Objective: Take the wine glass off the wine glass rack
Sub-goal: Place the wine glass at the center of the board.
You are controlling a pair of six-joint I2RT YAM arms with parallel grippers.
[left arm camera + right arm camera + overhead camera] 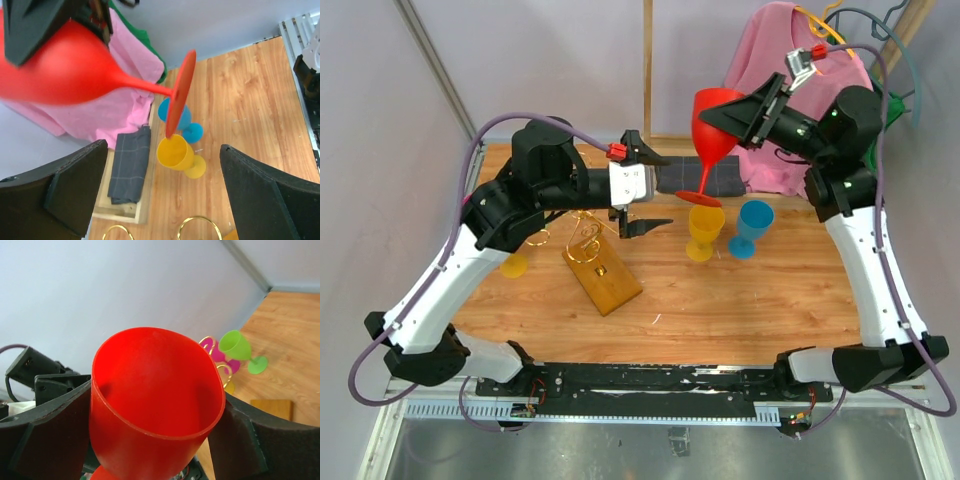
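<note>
The left arm reaches across the table [720,310] from its near-left base, and its left gripper [645,190] has its fingers spread wide with nothing between them. Just beneath it stands the gold wire rack [588,235] on its wooden base [605,275]. The right arm rises from the near-right base and bends back toward the middle, where the right gripper [748,108] pinches the bowl of the red wine glass [712,135], lifted clear of the rack and tilted, foot down and left. Below it stand a yellow glass [704,232] and a blue glass [753,227], both empty. Behind lies a folded grey cloth [720,178], then a pink cloth [790,70]. Only the right wrist view shows the red glass's empty inside and a green glass [237,346] standing beside the rack.
</note>
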